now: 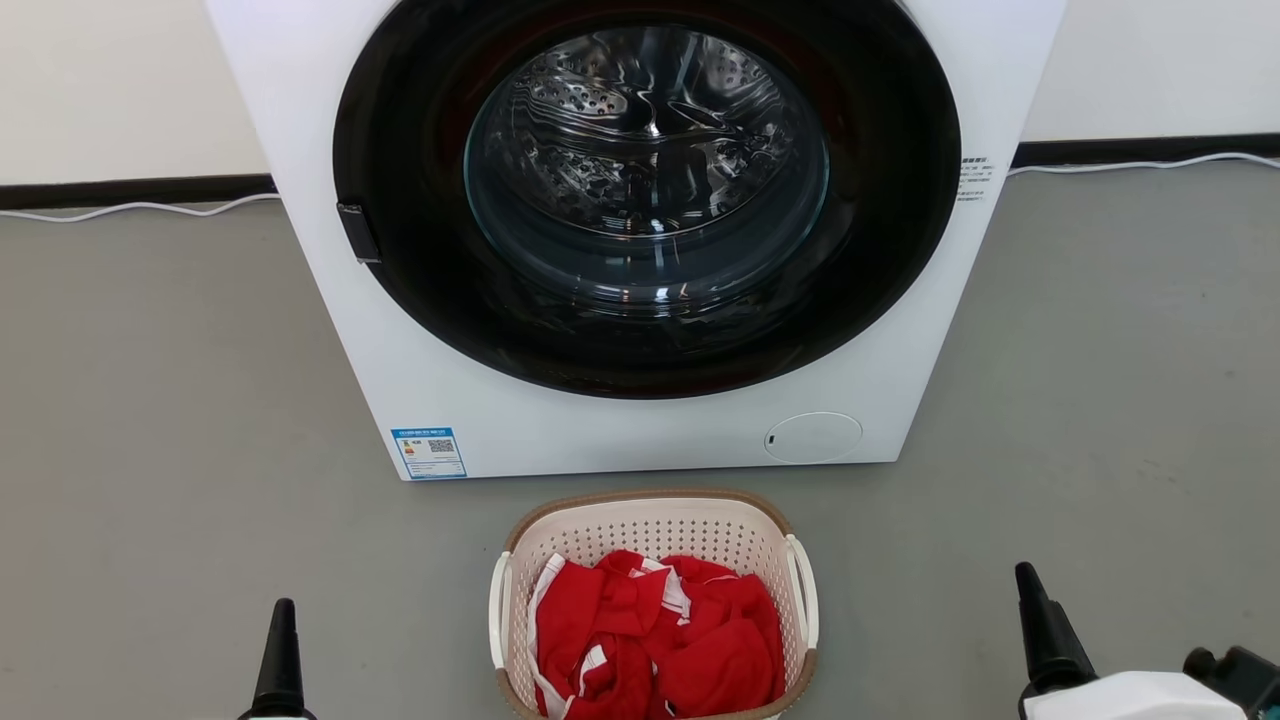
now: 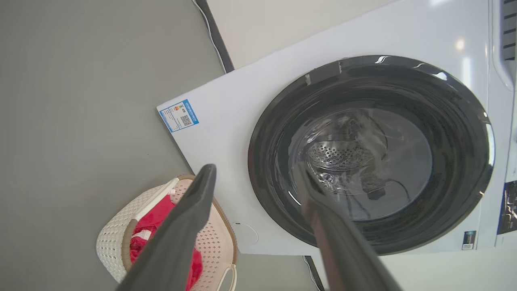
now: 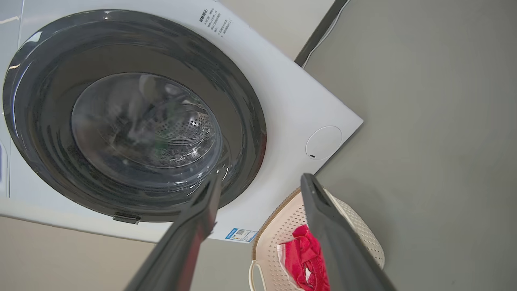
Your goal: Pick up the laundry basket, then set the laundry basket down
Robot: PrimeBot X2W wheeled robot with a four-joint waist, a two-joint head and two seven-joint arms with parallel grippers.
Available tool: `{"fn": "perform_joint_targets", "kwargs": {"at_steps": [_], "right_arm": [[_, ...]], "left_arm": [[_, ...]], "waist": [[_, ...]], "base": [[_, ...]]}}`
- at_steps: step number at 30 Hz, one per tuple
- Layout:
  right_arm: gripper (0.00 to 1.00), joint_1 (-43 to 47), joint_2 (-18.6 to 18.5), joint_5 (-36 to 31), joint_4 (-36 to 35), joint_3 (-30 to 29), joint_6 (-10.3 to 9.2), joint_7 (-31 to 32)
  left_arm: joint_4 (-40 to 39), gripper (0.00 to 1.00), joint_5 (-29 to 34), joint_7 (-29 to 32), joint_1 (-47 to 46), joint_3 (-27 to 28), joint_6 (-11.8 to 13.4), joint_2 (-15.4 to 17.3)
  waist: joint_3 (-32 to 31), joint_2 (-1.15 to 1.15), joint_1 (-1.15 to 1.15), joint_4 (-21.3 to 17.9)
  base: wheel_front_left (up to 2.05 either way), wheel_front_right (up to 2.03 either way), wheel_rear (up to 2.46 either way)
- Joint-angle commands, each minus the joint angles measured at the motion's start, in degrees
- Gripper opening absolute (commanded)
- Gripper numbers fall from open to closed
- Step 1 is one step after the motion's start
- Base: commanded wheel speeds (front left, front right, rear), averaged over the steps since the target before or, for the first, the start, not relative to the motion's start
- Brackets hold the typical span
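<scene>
The laundry basket (image 1: 655, 528) stands on the grey floor just in front of the washer, cream with perforated walls, a brown rim and white loop handles on both sides. Red and white clothes (image 1: 660, 635) fill it. One dark finger (image 1: 280, 660) of my left gripper rises to the basket's left, well apart from it. A finger (image 1: 1043, 628) of my right gripper stands farther off on the right. In the left wrist view my left gripper (image 2: 256, 169) is open and empty, with the basket (image 2: 111, 238) below its fingers. My right gripper (image 3: 261, 178) is also open and empty to the right of the basket (image 3: 359, 226).
A white front-loading washer (image 1: 640, 440) with a shut dark round glass door (image 1: 645, 160) stands right behind the basket. White cables (image 1: 140, 208) run along the dark skirting at the wall. Grey floor (image 1: 150, 450) spreads to both sides.
</scene>
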Motion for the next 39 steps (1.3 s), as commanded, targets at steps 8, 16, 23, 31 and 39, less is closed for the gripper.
{"fn": "perform_joint_targets", "kwargs": {"at_steps": [8, 16, 23, 31, 39], "right_arm": [[1.0, -2.6, -1.0, -10.9, -2.6, 2.3, 0.08, -2.1], [1.0, -3.1, -1.2, -17.7, -2.7, 3.9, 0.09, -3.3], [1.0, -3.4, -1.6, -23.4, -2.3, 4.8, 0.11, -4.4], [1.0, -3.7, -1.7, -30.4, -1.8, 5.8, 0.12, -6.0], [1.0, -3.8, -1.7, -35.9, -0.8, 6.1, 0.13, -7.3]], "left_arm": [[-2.1, 1.0, 9.3, -1.9, -0.4, -0.1, -0.2, 1.5], [-2.2, 1.0, 15.0, -3.1, -0.2, -0.3, -0.2, 2.1], [-2.3, 1.0, 20.4, -4.3, 0.0, -0.6, -0.3, 2.5], [-2.2, 1.0, 27.8, -5.8, 0.4, -1.0, -0.3, 3.6], [-1.7, 1.0, 35.4, -7.1, 0.9, -0.7, -0.3, 4.7]], "waist": [[-0.1, 0.0, -0.01, -0.2], [-0.1, 0.0, -0.01, -0.3], [-0.2, 0.0, -0.01, -0.1], [-0.2, 0.0, -0.01, -0.1], [-0.1, 0.0, -0.01, -0.2]], "base": [[0.0, 0.0, 0.0], [0.0, 0.0, 0.0], [0.0, 0.0, 0.0], [0.0, 0.0, 0.0], [0.0, 0.0, 0.0]]}}
